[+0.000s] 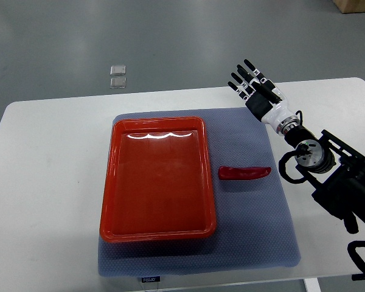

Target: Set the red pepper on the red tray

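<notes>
A red pepper (244, 173) lies on the blue mat (255, 225), just right of the red tray (109, 201). The tray is shallow, rectangular and holds nothing. My right hand (250, 82) is at the far edge of the mat, above and behind the pepper, fingers stretched out and holding nothing. Its arm comes in from the right edge. The hand is well apart from the pepper. My left arm does not show.
The mat lies on a white table (48, 182). Two small clear packets (117, 75) lie on the grey floor beyond the table's far edge. A cardboard box corner (356, 5) shows at the top right.
</notes>
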Controlling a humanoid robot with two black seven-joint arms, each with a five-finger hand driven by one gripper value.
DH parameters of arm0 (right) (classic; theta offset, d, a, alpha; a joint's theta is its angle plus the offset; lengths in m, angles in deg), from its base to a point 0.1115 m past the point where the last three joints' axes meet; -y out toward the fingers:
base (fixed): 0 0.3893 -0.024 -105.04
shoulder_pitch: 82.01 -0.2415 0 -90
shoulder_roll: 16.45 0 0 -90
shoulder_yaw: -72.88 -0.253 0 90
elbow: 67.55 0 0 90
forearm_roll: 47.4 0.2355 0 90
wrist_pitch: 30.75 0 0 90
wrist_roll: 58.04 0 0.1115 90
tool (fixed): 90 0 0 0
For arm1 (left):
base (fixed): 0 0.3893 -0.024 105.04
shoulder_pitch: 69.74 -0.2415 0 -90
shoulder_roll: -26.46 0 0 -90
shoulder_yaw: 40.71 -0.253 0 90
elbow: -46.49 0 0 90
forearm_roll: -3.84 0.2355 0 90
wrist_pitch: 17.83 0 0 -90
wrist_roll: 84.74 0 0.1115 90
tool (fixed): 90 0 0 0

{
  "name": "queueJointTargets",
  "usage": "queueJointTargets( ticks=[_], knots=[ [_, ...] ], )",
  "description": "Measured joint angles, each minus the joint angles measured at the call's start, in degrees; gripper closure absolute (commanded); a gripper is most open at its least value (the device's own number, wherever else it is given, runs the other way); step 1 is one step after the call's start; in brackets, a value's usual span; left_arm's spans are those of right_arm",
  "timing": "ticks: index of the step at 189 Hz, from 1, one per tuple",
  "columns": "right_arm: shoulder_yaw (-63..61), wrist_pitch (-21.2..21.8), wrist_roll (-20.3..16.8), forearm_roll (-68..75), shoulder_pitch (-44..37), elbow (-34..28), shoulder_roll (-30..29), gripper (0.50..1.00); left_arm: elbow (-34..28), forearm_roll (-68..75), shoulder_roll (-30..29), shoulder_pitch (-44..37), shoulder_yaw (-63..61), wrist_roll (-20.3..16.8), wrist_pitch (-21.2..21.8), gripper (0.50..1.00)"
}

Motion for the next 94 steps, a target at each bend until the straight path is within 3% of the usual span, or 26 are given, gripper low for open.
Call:
queueJointTargets(
  ticks=[94],
  knots=[
    [0.1, 0.1, 0.0, -0.1, -0.2, -0.3, 0.2, 0.589, 0.0, 0.0, 0.0, 0.0, -0.1, 0.0, 0.0, 0.500]
  ],
)
